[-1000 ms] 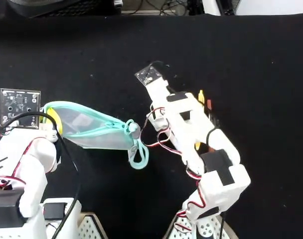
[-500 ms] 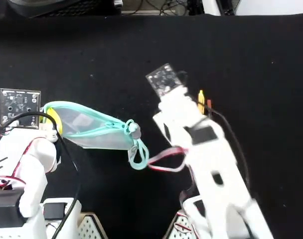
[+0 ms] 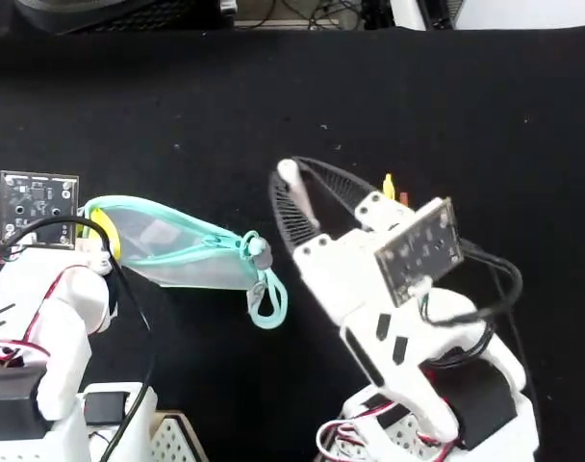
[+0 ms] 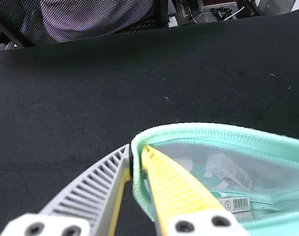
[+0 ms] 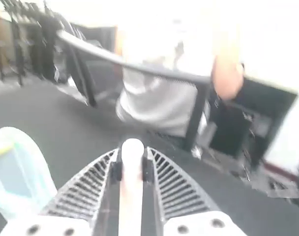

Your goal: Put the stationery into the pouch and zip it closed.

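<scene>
The mint-green mesh pouch (image 3: 177, 252) lies at the left of the black table, its mouth facing left and its zipper loop (image 3: 267, 300) at the right end. My left gripper (image 3: 100, 234) is shut on the pouch's rim (image 4: 139, 142), with the grey and yellow fingers either side of it. Inside the pouch (image 4: 228, 172) lie a small white box and labelled items. My right gripper (image 3: 285, 176) is raised near the table's middle, shut on a white stick (image 3: 294, 189). In the right wrist view the stick (image 5: 131, 196) stands between the shut fingers of the right gripper (image 5: 132, 155), with the pouch (image 5: 14, 172) off to one side.
A yellow piece (image 3: 389, 183) and an orange piece (image 3: 403, 199) lie on the table just behind the right arm. The table's far half is bare black cloth (image 3: 177, 96). A chair and a person show beyond the table in the right wrist view.
The right arm has lifted and turned from low over the yellow and orange pieces; its gripper now points up and left, holding the white stick. The left arm and pouch have stayed put.
</scene>
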Available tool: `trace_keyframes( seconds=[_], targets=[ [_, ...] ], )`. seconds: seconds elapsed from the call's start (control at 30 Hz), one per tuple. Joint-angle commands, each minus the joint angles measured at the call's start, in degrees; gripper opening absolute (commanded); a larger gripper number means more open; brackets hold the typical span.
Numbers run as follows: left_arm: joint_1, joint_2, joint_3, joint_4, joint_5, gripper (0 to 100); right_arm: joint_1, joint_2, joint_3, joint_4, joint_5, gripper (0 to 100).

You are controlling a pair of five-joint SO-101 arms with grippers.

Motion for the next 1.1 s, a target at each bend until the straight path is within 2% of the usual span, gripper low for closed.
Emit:
trace_keyframes(
  seconds=[0.0,0.23,0.47,0.7,0.83,1.07],
  targets=[
    [-0.3,1.4,9.5,0.5,-0.3,5,-4.0,-0.2,-2.9,-6.2,-0.9,1.2],
    [-0.3,1.3,9.5,0.5,-0.3,5,-15.1,-0.1,-3.0,-10.7,-0.4,1.2],
    [-0.3,1.3,9.5,0.5,-0.3,5,-15.4,0.5,-2.9,-25.4,-0.4,1.2],
    [-0.3,1.3,9.5,0.5,-0.4,5,-15.5,10.5,-5.8,-35.2,-0.9,1.2],
    [-0.3,1.3,9.5,0.5,-0.5,5,-16.1,16.9,-10.9,-36.0,-1.0,1.2],
    [-0.3,1.3,9.5,0.5,-0.5,5,-23.3,18.9,-11.6,-34.6,-1.0,1.2]
  ],
)
